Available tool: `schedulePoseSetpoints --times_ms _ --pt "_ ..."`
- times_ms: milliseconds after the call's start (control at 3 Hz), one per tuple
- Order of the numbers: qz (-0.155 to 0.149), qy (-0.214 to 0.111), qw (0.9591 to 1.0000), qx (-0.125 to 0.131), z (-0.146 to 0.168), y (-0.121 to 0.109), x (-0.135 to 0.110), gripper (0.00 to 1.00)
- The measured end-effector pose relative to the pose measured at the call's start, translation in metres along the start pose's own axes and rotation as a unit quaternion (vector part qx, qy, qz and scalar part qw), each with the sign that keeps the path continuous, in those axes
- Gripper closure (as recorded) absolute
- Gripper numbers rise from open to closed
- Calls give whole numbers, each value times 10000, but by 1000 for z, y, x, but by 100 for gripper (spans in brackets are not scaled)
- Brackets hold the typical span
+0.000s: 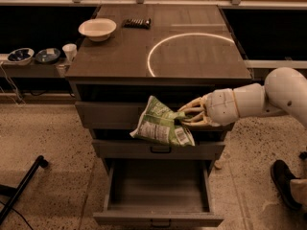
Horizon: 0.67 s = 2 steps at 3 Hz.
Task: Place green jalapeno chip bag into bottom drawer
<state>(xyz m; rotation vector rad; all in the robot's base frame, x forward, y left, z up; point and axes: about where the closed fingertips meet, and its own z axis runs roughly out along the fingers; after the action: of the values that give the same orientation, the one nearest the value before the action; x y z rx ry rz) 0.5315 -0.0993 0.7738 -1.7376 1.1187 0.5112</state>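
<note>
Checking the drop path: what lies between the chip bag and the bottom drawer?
Camera view: only the middle drawer's front, below the green jalapeno chip bag that the hand grips from the right.

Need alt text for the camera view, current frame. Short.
A white robot arm's end effector, reaching in from the picture's right, grips a crinkly light-green and white foil chip bag in front of the grey cabinet's upper drawers, above the open, deep grey bottom drawer. A white round bowl and a dark wrapped bar sit on the brown cabinet top.
</note>
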Motion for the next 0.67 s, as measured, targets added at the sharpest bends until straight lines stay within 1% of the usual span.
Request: schedulePoseSetpoints --times_ms 333,667 --pt "109 250 9992 -287 33 30 41 100" --pt "-11 901 9920 -889 56 95 101 100"
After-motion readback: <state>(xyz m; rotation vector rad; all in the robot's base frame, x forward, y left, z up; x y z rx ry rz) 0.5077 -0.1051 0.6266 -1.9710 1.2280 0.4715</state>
